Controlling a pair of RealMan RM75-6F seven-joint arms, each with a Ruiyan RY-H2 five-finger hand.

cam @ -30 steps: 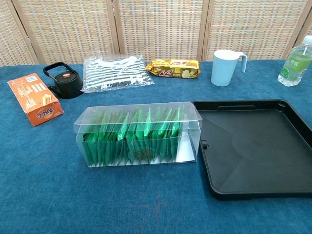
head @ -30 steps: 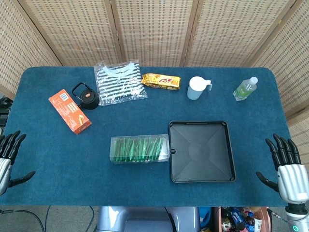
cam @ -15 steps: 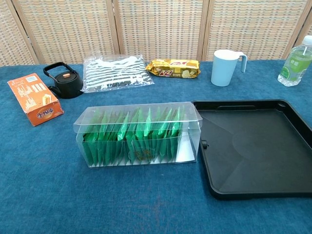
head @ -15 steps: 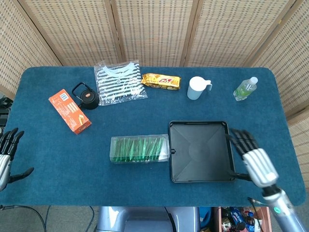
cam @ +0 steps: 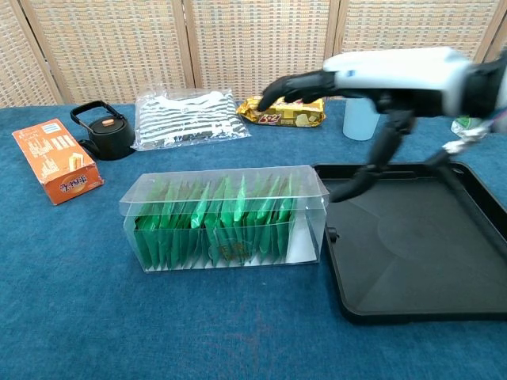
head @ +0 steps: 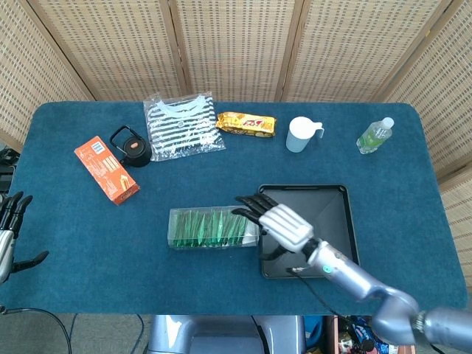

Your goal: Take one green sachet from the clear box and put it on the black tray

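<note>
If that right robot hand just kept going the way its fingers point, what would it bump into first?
Probably the clear box of green sachets: the right robot hand points left toward it from above the black tray, though it may pass over.

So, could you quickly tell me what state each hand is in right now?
Left hand: open, holding nothing, at the table's left edge.
Right hand: open, holding nothing, above the clear box.

My right hand [head: 276,219] hangs above the seam where the box [head: 214,227] meets the tray [head: 346,243], which lies at the box's three o'clock, touching it. The sachets [cam: 218,222] stand in a row inside the box. At eleven o'clock sit the carton [head: 106,169] and kettle [head: 133,147]; at twelve the shirt packet [head: 181,125] and snack bar [head: 245,123]; at one the cup [head: 301,134], then the bottle [head: 375,136]. My left hand [head: 7,236] rests at nine, well apart.
</note>
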